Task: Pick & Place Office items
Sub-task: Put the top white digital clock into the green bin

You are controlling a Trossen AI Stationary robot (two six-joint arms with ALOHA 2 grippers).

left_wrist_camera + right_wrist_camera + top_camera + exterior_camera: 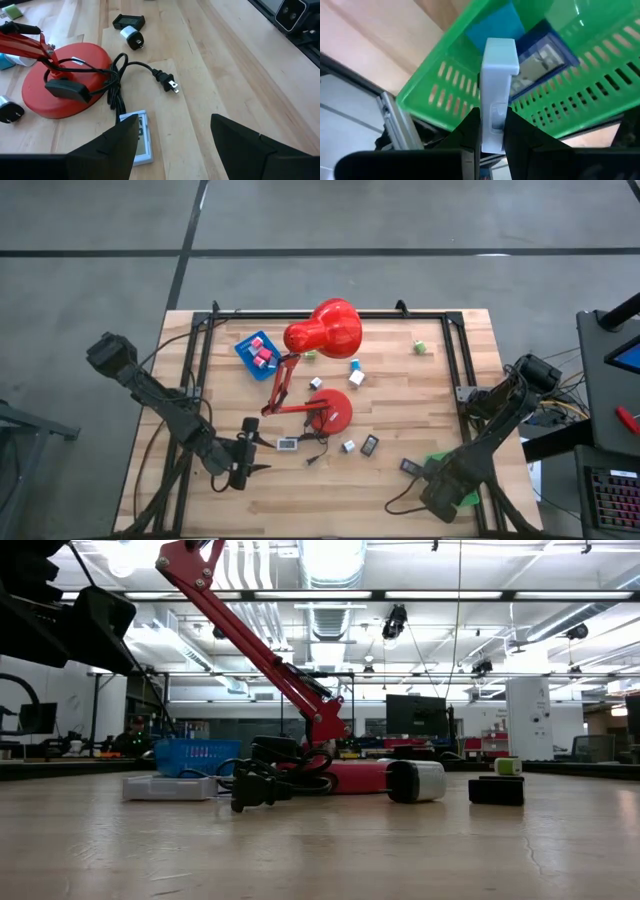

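The office items lie scattered around the red desk lamp [325, 340]. Among them are a white flat device [137, 137], a dark rectangle [129, 21], a white plug-like piece [132, 38] and a green block [421, 347]. Pink blocks lie in the blue tray [245, 350]. My left gripper [173, 121] stands open near the table's front left, just short of the white flat device. My right gripper [492, 117] is shut on a white oblong piece [498, 75] above the green basket [450, 65] at the front right. A blue item and a grey-faced flat item lie in the basket. My right gripper pinches the white oblong piece by its near end [492, 131] between its two fingers. The fingers slant steeply down from above and lie along the piece. The piece sticks out past the fingertips, lifted clear, over the basket's rim.
The lamp's black cord and plug [167, 82] lie loose beside the red base [75, 60], just ahead of my left gripper. A black metal frame [455, 350] borders the table's far part. Bare wood lies along the near edge between the two arms.
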